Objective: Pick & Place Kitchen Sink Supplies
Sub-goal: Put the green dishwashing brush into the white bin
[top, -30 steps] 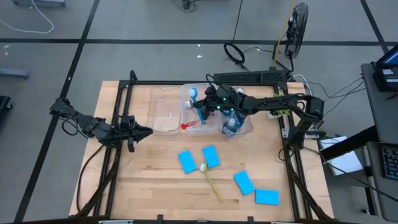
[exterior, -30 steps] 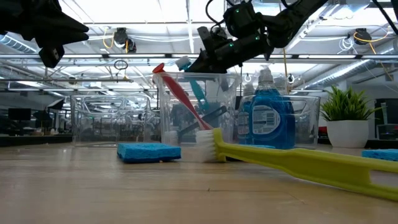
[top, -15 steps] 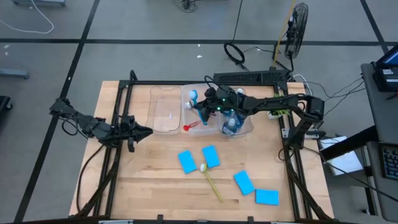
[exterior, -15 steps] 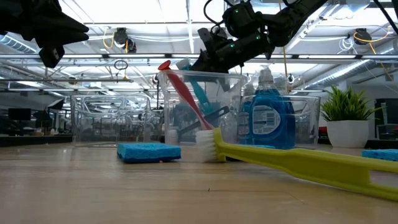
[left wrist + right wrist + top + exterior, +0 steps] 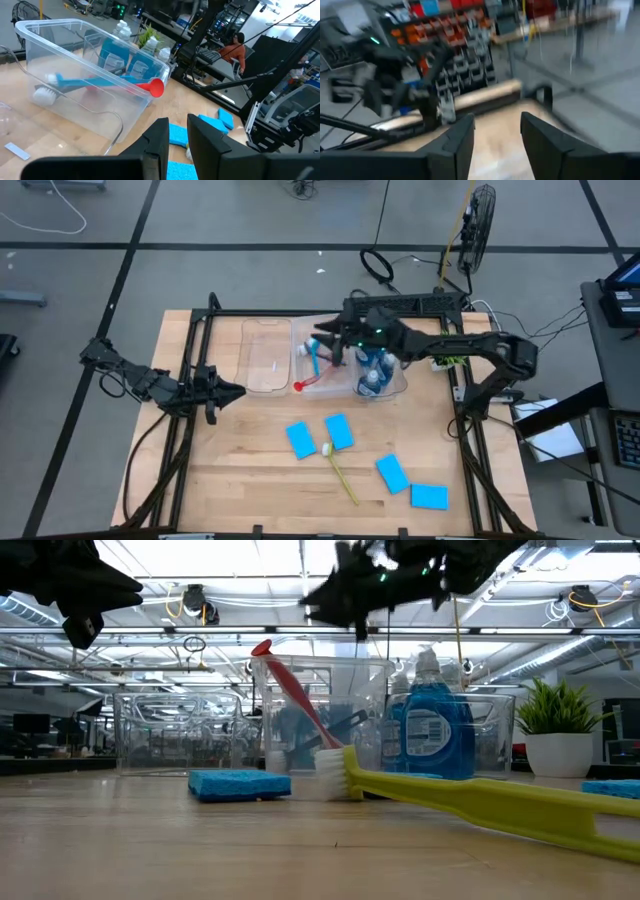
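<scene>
The right hand is seen above the clear bin at the back of the bench. Its fingers are parted and nothing is held between them. Inside this bin a blue brush is lying and a red brush is leaning against the wall with its round end over the rim; 2 blue bottles are standing upright in another clear bin just to the right. A third clear bin is placed just beside the bin with the brushes, on the side of the left arm.

The left hand is held at the left side of the bench, near that third bin; its fingers are close together with a narrow gap, and nothing is grasped.

On the open bench 4 blue sponges are lying flat, 2 near the middle and 2 toward the front right. A yellow-green brush is lying between them, with its bristle head touching the sponges in the middle.
</scene>
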Controlling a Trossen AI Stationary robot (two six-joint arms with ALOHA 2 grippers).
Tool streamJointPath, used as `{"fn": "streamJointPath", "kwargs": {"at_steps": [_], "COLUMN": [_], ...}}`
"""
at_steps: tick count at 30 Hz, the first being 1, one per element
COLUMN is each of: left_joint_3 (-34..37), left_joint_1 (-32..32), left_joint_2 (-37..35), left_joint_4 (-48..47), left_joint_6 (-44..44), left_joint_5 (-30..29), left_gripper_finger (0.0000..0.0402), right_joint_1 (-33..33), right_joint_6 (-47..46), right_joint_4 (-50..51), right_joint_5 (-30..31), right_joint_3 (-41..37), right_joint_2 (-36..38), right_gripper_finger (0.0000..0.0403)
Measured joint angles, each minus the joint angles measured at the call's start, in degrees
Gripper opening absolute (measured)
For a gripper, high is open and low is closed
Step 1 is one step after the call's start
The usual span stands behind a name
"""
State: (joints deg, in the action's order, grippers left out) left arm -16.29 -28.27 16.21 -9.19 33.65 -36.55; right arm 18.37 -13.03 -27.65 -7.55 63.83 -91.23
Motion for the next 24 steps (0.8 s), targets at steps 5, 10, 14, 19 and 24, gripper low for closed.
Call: {"fn": "streamJointPath", "kwargs": {"at_steps": [5, 10, 14, 19, 24], "left_joint_3": [0.0, 0.0, -0.02, -0.01, 0.0], "left_joint_1": [0.01, 0.01, 0.0, 0.01, 0.02], "left_joint_2": [0.0, 0.02, 0.0, 0.01, 0.02], "left_joint_4": [0.0, 0.02, 0.02, 0.02, 0.02], "left_joint_6": [-0.14, -0.15, -0.15, 0.02, -0.15], "left_joint_5": [0.04, 0.07, 0.09, 0.25, 0.26], "left_gripper_finger": [0.0072, 0.0072, 0.0072, 0.0072, 0.0072], "right_joint_1": [-1.57, -7.71, -14.69, -24.14, -32.21], "right_joint_6": [8.47, 13.63, 11.79, 4.41, -2.35], "right_joint_4": [0.05, 6.26, 14.44, 19.77, 20.62], "right_joint_5": [0.03, 0.13, 0.15, 0.15, 0.69], "right_joint_3": [-0.02, 0.03, 0.03, 0.03, 0.03], "right_joint_2": [9.4, 19.26, 24.62, 27.11, 26.42], "right_gripper_finger": [0.0147, 0.0132, 0.0122, 0.0119, 0.012]}}
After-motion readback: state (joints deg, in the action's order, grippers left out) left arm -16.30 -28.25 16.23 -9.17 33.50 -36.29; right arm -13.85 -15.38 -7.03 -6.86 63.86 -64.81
